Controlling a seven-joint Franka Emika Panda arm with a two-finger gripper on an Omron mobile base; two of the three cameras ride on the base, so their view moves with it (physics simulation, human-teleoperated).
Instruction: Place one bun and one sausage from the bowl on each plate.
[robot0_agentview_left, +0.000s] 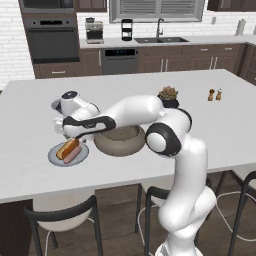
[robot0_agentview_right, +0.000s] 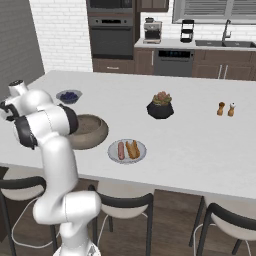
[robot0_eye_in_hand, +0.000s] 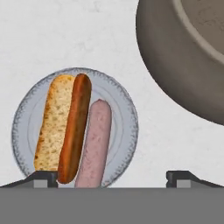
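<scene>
A grey plate lies under my hand and carries a tan bun with a brown crust and a pink sausage side by side. My gripper hangs open just above this plate, its fingertips wide apart and holding nothing. From the left base, the gripper is over that plate, left of the thick-walled grey-brown bowl. A second plate, right of the bowl, holds a sausage and a bun.
A small bowl of dark berries sits behind the big bowl. A potted succulent and the salt and pepper shakers stand farther right on the white island. Dark stools line the near edge.
</scene>
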